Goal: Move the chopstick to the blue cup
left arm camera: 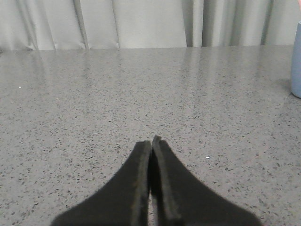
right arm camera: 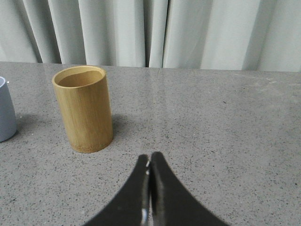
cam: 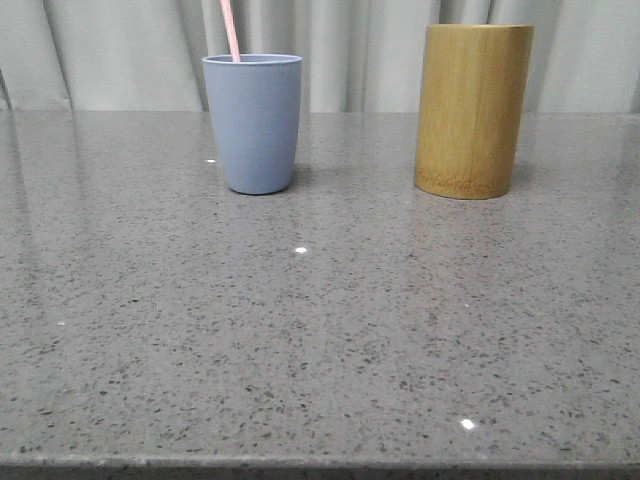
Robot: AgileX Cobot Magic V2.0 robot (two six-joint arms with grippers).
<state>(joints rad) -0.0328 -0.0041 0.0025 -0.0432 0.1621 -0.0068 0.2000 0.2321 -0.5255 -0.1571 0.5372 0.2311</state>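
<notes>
A: Grey speckled stone table (cam: 320,340), polished, pale curtain (cam: 120,50) behind it. Count of vessels — two. One blue cup (cam: 253,122), matte, upright, on the left half of the table in the front view; one bamboo cylinder (cam: 472,110), tan, taller and wider, upright, well apart to its right.

B: Chopsticks?

A: One. Pale pink chopstick (cam: 231,30) standing inside the blue cup, leaning toward the left and running out past the top of the front view. Its lower end is hidden by the cup wall.

B: Grippers — tally and state.

A: Two. Left gripper (left arm camera: 151,141): dark fingers (left arm camera: 136,188) pressed together, nothing between them, poised over bare table. A sliver of the blue cup (left arm camera: 296,61) sits at the far edge of that wrist view, well apart from the tips. Something pinkish at its top edge, possibly the chopstick; too little shows to be sure.

B: Right side?

A: Right gripper (right arm camera: 150,162): fingers likewise closed tight against each other, empty. Beyond the tips stands the bamboo cylinder (right arm camera: 84,110), its open mouth visible, interior shadowed. Edge of the blue cup (right arm camera: 5,113) just past it, not touching. Neither gripper is in contact with any vessel.
</notes>
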